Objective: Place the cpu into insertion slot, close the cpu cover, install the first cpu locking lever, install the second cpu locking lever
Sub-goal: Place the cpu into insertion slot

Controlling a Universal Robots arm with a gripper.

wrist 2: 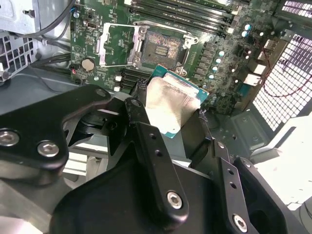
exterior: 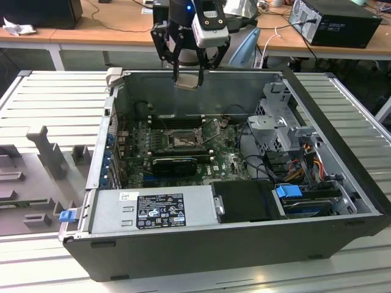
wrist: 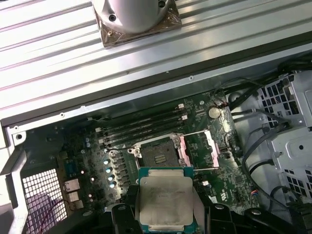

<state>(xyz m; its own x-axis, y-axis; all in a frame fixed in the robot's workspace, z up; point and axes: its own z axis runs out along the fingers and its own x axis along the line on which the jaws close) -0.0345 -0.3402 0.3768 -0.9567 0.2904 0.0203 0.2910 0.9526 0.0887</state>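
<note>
While the gripper (exterior: 187, 78) hangs high over the inside of the case (exterior: 244, 244), at twelve o'clock in the exterior view, its fingers are clamped on the edges of the cpu (exterior: 186, 83). The slot (exterior: 181, 140) lies about straight below it, well apart. Both wrist views add that the slot is bare, with the cover (wrist: 200, 148) lying open beside it.
</note>
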